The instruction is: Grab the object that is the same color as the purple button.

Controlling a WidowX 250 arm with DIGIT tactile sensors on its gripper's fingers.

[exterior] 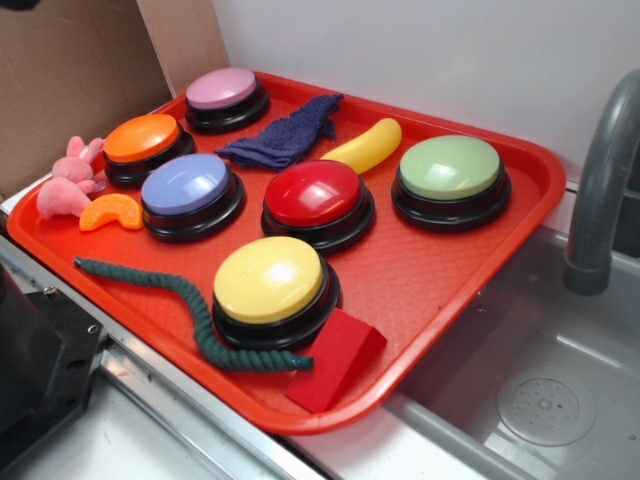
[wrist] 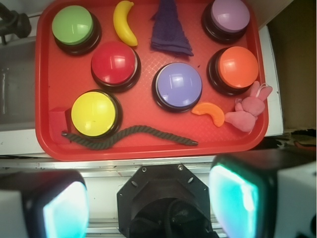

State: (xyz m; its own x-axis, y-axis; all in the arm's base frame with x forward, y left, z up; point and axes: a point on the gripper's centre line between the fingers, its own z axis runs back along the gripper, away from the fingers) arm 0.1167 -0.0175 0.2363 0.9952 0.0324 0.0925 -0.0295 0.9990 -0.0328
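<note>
A small dark navy-purple terry rag lies crumpled at the back of the red tray. It rests between the lilac button and the yellow banana. The blue-violet purple button sits just in front of it. In the wrist view my gripper is open, its fingers wide apart with nothing between them. It hangs high over the tray's near edge, far from the rag. The exterior view does not show the gripper.
Orange, red, green and yellow buttons stand on the tray. A dark green rope, red wedge block, orange slice and pink plush bunny lie there too. A sink with grey faucet is at the right.
</note>
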